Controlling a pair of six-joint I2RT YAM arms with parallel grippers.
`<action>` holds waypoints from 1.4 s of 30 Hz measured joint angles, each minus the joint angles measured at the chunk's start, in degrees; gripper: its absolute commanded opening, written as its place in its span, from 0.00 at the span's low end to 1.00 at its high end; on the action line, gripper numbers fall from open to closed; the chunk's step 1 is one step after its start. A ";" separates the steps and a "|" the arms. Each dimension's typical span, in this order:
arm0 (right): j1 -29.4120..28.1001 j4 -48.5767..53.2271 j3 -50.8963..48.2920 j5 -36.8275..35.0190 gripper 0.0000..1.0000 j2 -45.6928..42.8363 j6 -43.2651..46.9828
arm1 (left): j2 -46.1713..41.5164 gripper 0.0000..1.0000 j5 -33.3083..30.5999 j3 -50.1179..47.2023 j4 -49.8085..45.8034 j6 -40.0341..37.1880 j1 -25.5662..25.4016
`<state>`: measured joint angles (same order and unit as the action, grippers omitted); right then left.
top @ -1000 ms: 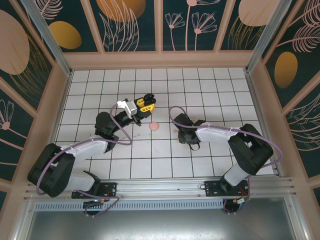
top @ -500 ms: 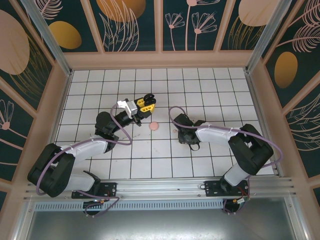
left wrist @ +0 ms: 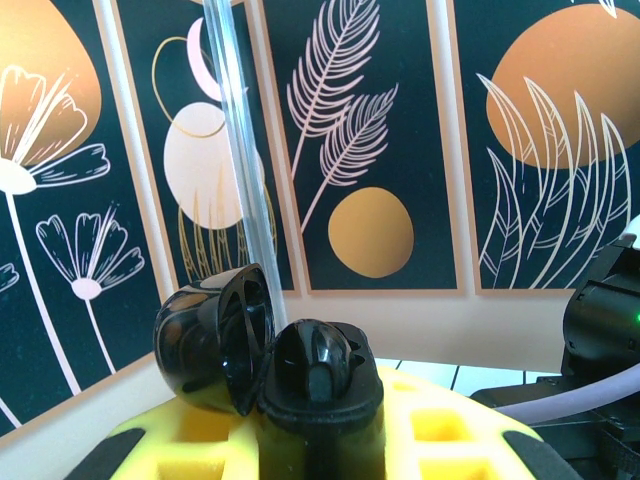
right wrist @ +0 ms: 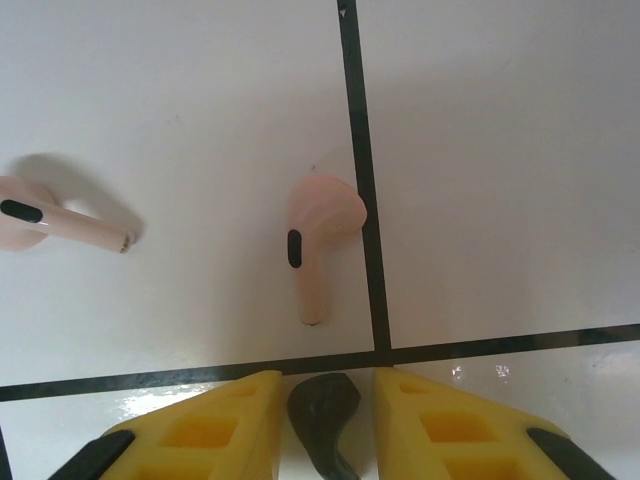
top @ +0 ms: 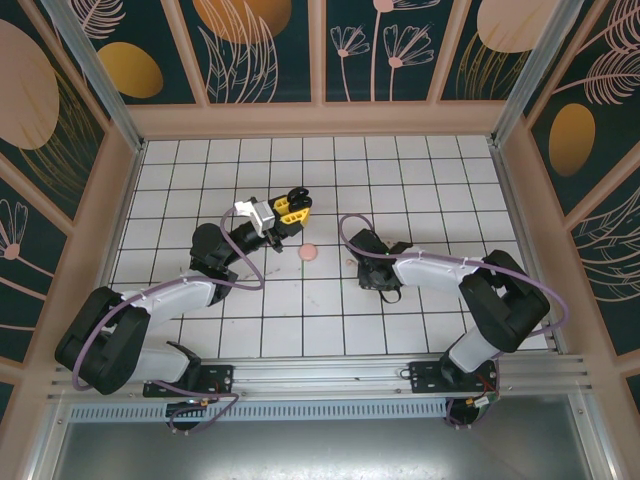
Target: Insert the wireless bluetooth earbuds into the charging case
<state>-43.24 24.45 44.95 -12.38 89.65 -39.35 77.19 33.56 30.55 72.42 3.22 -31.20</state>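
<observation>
My left gripper [left wrist: 320, 445] is lifted off the table and shut on a black round charging case [left wrist: 322, 385]. The case's lid [left wrist: 213, 338] hangs open to the left. In the top view the left gripper [top: 291, 207] is left of the table's centre. My right gripper [right wrist: 325, 390] points straight down at the table. Its yellow fingers [right wrist: 215, 420] stand slightly apart on either side of a black earbud [right wrist: 323, 412] lying on the tiles. A thin gap shows beside the earbud. Just beyond lies a pale pink earbud [right wrist: 318, 240], with a second pink earbud [right wrist: 45, 222] at the left.
A round pink case [top: 308, 252] lies on the white tiled table [top: 420, 180] between the two arms. The right wrist [top: 372, 258] sits low over the tiles just right of it. Patterned walls enclose the table on three sides.
The right wrist has crept very slightly toward the near edge. The left arm and the black case it holds have not moved.
</observation>
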 measured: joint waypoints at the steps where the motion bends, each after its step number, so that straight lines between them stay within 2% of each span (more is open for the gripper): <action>1: 0.00 -0.02 0.00 0.00 0.28 0.00 0.00 | 0.00 0.00 0.00 0.00 -0.20 0.04 0.00; 22: -0.04 -0.15 0.39 0.02 0.14 -0.26 0.52 | 0.00 0.00 0.02 0.00 -0.68 0.07 0.00; 32: -0.04 -0.11 2.43 1.60 0.14 -14.03 2.91 | -0.02 0.00 0.07 0.00 -0.70 -0.15 0.00; 42: -0.04 -3.41 17.70 4.76 0.15 -22.91 9.35 | -0.22 0.00 0.35 0.09 -1.27 -1.51 0.00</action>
<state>-43.29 21.04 62.65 -7.62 66.74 -30.00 76.97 33.91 30.63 71.16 1.72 -31.20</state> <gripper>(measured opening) 0.148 0.218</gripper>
